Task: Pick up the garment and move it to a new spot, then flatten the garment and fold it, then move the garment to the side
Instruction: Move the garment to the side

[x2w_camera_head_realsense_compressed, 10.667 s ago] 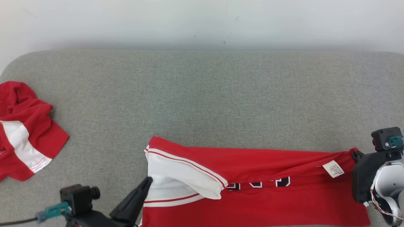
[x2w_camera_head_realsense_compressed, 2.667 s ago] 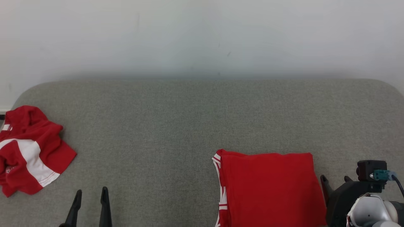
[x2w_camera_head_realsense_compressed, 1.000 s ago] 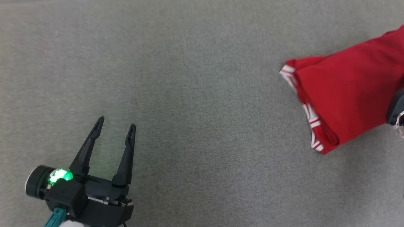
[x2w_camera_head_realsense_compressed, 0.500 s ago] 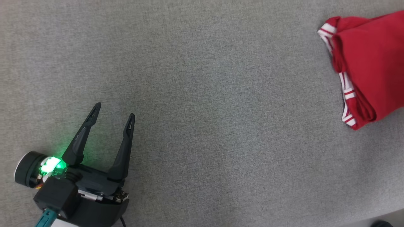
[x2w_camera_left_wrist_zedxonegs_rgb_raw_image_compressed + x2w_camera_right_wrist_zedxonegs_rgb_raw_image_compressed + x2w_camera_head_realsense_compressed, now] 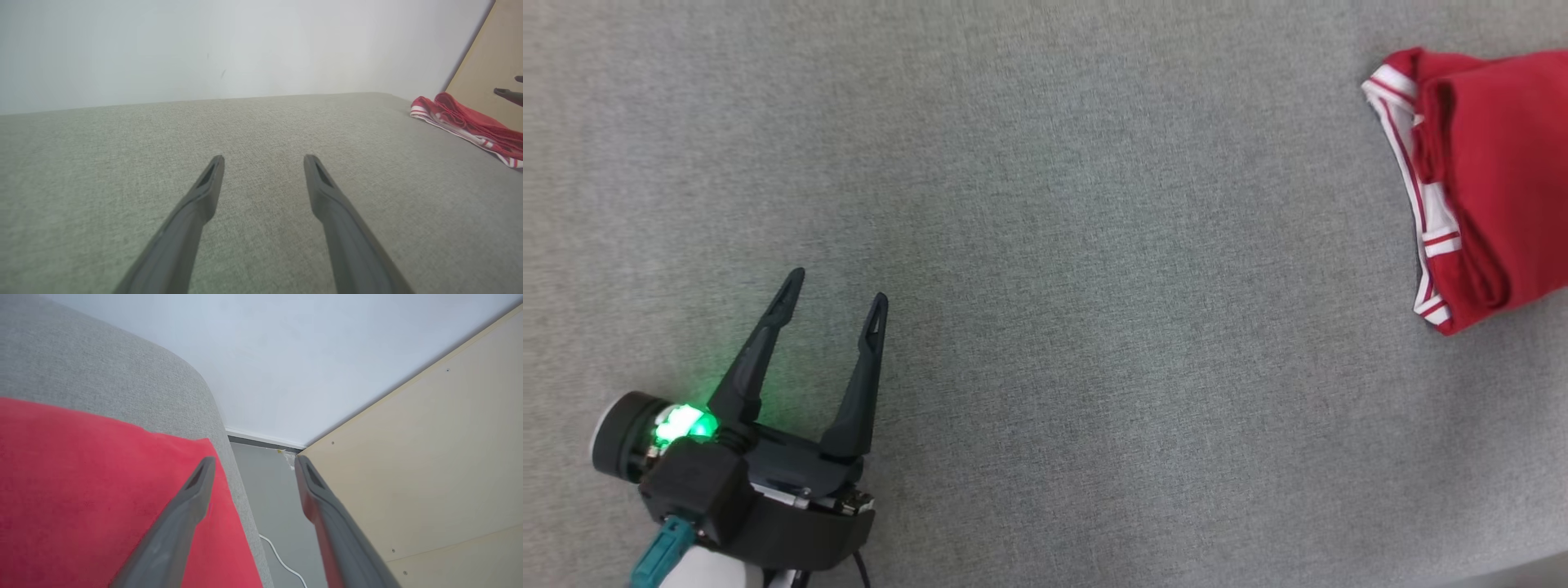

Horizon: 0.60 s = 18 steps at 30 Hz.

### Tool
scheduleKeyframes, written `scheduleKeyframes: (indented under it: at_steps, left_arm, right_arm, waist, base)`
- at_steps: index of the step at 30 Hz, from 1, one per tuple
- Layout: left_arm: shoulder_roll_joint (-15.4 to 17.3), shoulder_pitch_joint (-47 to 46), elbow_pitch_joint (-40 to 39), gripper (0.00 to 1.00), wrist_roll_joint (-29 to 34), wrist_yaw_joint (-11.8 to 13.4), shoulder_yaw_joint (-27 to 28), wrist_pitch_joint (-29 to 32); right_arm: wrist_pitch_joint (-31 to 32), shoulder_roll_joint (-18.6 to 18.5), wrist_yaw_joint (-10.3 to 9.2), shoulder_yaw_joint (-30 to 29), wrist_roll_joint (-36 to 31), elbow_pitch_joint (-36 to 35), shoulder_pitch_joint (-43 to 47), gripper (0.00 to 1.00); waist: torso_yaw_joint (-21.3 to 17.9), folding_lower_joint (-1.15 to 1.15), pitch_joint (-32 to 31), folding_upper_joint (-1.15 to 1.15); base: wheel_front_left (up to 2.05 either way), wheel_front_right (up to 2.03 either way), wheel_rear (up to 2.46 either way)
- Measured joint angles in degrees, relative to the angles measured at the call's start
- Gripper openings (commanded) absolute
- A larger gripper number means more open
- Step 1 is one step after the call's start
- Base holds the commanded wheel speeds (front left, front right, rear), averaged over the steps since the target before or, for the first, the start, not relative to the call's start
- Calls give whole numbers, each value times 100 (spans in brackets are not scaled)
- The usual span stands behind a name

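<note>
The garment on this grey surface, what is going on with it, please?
A two-armed robot has been folding it. The red garment lies folded at the right edge of the grey surface. The right gripper is open at the garment's edge, with nothing between its fingers. The left gripper is open over bare surface, far from the garment. The fold and the move aside look done.
</note>
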Motion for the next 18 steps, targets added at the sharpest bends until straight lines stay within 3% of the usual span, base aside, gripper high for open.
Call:
scheduleKeyframes:
  at_steps: [6,10,18]
  left_arm:
    - [-199,115,132,100,-79,0,99,5]
    - [-365,365,212,100,-79,31,322,5]
    - [-735,1224,662,100,-234,168,1050,7]
  right_arm:
    - [-476,-82,0,198,167,375,-5,100]
    - [-658,71,0,486,463,328,225,100]
    - [-555,773,0,870,1604,-791,1683,100]
  waist:
    - [102,0,-322,0]
    - [190,0,-663,0]
    - [428,-1,-1561,-1]
  base:
    - [0,0,0]
    - [0,0,0]
    - [0,0,0]
